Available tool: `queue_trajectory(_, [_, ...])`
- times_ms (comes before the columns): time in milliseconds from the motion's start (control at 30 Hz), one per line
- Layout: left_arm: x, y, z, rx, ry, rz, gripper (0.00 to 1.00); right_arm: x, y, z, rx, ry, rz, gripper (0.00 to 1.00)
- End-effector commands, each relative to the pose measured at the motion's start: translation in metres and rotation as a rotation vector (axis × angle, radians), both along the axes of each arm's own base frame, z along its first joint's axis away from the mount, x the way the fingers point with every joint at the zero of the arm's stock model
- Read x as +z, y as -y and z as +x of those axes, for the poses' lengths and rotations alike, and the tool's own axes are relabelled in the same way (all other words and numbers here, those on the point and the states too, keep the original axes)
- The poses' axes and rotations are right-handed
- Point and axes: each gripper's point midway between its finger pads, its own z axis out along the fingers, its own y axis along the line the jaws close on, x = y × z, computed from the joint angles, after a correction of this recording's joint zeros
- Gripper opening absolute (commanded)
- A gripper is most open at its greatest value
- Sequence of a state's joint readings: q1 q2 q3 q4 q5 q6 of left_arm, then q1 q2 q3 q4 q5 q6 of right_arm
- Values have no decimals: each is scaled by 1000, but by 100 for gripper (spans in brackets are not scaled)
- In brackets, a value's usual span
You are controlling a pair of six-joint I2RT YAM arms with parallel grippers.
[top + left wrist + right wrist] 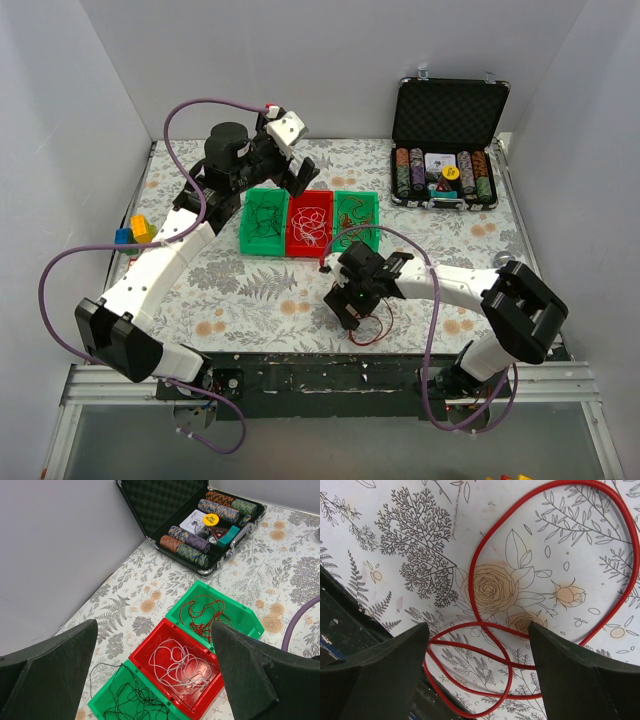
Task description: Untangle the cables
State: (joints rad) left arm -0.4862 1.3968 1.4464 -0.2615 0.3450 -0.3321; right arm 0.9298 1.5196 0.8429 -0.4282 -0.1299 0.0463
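**Right jaws.** The right gripper (350, 305) sits low over the tabletop (250, 290) in the lower centre of the overhead view. In the right wrist view its jaws stand wide apart, one at the lower left of the frame and one at the lower right. Nothing is clamped between them.

**Loose cable.** A red cable (482, 624) lies flat on the floral tabletop in loose overlapping loops. One large loop reaches the upper right of the right wrist frame, and smaller loops cross in the gap between the jaws. Neither finger visibly touches it. In the overhead view this red cable (372, 330) lies just right of and below the right gripper, close to the near edge of the tabletop.

**Left jaws.** The left gripper (300, 178) hangs above the row of bins in the upper centre of the overhead view. In the left wrist view its jaws are fully apart and hold nothing.

**Sorted cables.** Three bins stand side by side, touching:
- The left green bin (262, 251) (102, 695) holds a dark cable (132, 697).
- The red bin (308, 254) (147, 642) holds a whitish cable (177, 667).
- The right green bin (357, 194) (250, 620) holds a red-brown cable (205, 612).

**Other items.** An open black case (450, 110) (160, 500) with rows of poker chips stands at the upper right of the overhead view, close beside the bins. Yellow and blue blocks (133, 230) sit at the left edge of the tabletop.
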Motion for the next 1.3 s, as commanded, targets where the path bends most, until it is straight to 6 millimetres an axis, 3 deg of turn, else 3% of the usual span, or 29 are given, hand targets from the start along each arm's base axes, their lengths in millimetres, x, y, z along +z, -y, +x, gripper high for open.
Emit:
queue_trajectory(0, [13, -5, -9, -8, 38, -11, 98, -1, -1, -8, 2, -27, -36, 89])
queue_trajectory(67, [12, -5, -8, -6, 37, -10, 98, -5, 0, -10, -6, -36, -55, 81])
queue_trajectory(167, [12, -5, -8, -5, 38, -11, 98, -12, 3, -11, -24, -44, -105, 61])
queue_trajectory(267, [14, -7, -7, 1, 44, -11, 98, -19, 7, -14, -21, -27, -157, 37])
queue_trajectory(367, [14, -6, -8, 0, 45, -10, 98, -25, 8, -17, -16, -13, -187, 5])
queue_trajectory(400, [13, -6, -7, 0, 42, -11, 98, -25, 7, -13, -27, 13, -197, 1])
queue_trajectory(533, [14, -6, -8, -2, 42, -13, 98, -15, -3, 3, -62, 84, -158, 1])
queue_trajectory(667, [15, -7, -8, 1, 48, -12, 98, 18, -16, 33, -121, 182, -71, 1])
queue_trajectory(833, [19, -8, -9, 4, 57, -14, 98, 54, -4, 63, -243, 210, 53, 1])
queue_trajectory(967, [17, -7, -8, 3, 52, -15, 98, 58, 8, 61, -273, 189, 75, 1])
queue_trajectory(1100, [17, -7, -8, 3, 54, -19, 98, 71, 5, 60, -296, 207, 146, 1])
queue_trajectory(1200, [17, -7, -8, 3, 54, -19, 98, 97, -2, 70, -311, 268, 225, 1])
queue_trajectory(1267, [20, -7, -9, 4, 59, -24, 98, 127, -7, 81, -326, 324, 289, 1])
